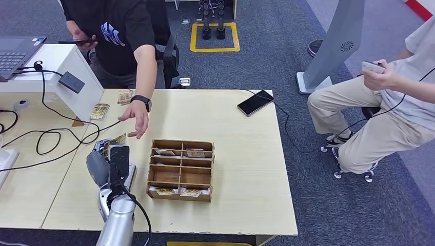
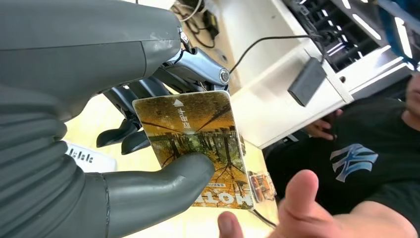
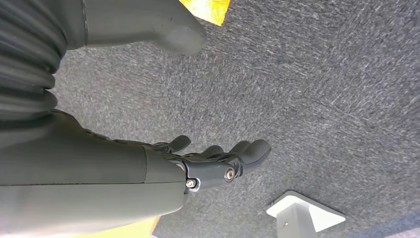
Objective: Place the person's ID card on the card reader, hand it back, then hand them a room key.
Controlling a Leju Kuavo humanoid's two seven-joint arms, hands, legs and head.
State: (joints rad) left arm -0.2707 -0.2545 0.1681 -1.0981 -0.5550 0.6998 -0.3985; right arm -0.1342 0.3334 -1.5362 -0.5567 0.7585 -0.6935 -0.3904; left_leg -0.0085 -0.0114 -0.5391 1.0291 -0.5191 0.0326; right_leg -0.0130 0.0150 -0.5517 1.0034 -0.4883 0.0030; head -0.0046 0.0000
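Card held up over the table, person's hand stretched out beside it.
The card (image 2: 198, 144) is pinched by the left hand (image 1: 110, 161); the right hand (image 3: 218, 158) is hung empty, fingers loosely apart, above the carpet. The person's hand (image 1: 136, 117) is kept just short of the card.

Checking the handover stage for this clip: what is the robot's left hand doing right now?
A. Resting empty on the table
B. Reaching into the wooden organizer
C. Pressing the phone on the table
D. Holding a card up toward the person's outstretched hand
D: the left hand pinches a card under its thumb, with the person's hand reaching toward it over the table.
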